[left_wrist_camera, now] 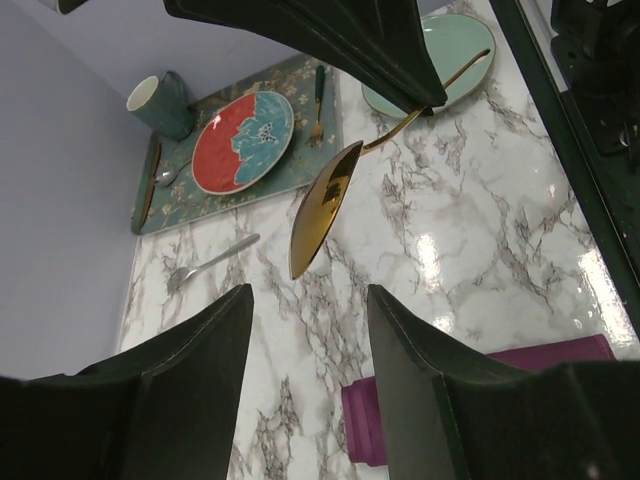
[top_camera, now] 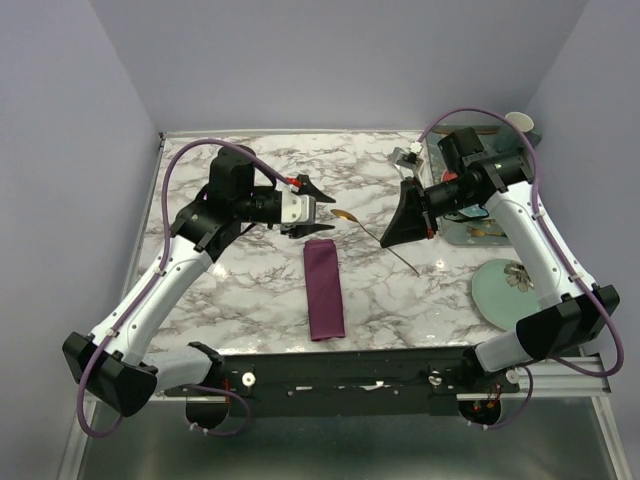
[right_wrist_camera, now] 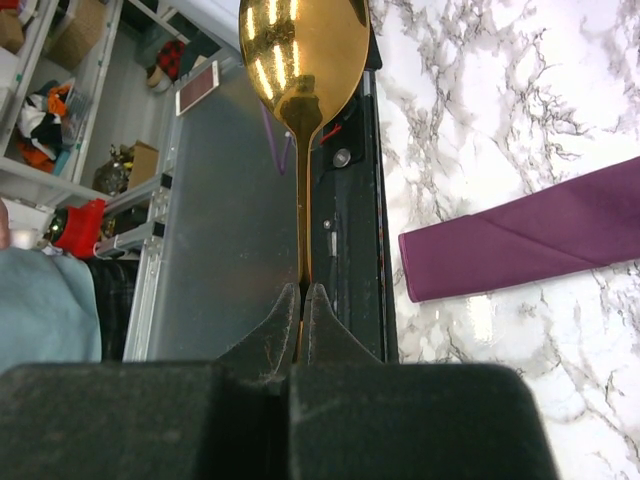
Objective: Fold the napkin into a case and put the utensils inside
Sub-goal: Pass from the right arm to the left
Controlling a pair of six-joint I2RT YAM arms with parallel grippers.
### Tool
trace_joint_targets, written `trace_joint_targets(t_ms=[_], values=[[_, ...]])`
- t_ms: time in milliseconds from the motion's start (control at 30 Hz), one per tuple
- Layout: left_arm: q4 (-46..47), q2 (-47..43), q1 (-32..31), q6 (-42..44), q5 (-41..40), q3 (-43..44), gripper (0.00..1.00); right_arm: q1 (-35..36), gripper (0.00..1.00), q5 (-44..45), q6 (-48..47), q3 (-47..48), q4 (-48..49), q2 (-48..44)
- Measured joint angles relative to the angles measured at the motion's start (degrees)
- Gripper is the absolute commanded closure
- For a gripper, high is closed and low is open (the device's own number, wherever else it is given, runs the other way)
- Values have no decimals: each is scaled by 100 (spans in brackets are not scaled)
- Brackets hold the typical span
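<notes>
Gold spoon [right_wrist_camera: 303, 50] pinched by its handle in right gripper [right_wrist_camera: 302, 300]; left gripper [left_wrist_camera: 308, 300] spread, holding nothing.

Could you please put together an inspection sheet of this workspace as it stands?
Surface: glossy marble table, no spills seen.
Job's things: napkin folded into a narrow case, lying flat; gold spoon held aloft; silver fork lying beside the tray.
Clutter: tray with red-and-blue plate; pale green plate; mug.
Grippers: left tool open, empty; right tool shut on the spoon's handle.
Cables: purple cables looped along both arms.
Surroundings: lilac walls around the table.
</notes>
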Motion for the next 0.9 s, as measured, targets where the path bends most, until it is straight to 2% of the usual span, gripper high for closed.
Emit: trace_joint_targets(t_ms=[267,367,500,533,567,600,633,667,800,900], values=[[640,-190,-192,-531,-151,-332,45,107,99,-151,-2,-11,0,76],[758,-219,-308,-662,-192,-372,53,138,99,-212,-24,-9,0,205],[885,-297,-409,-804,-254,-527,87,149,97,-262,-48,-9,-20,326],[896,-317,-407,-837,-280,-557,91,149,89,-282,-57,-11,-37,337],[916,-350,-404,-874,-332,-592,96,149,69,-289,-59,-9,-50,343],[909,-365,-402,-879,-350,-603,100,153,61,-291,-44,-9,-79,343],[874,-387,-404,-914,-363,-612,100,155,56,-286,-17,-4,-90,343],[835,-398,-407,-920,-361,-614,100,157,47,-275,15,13,-96,343],[382,-363,-455,-914,-380,-538,100,170,31,-33,44,160,-83,343],[-376,-92,-455,-841,-415,-129,100,188,28,352,120,144,70,249]])
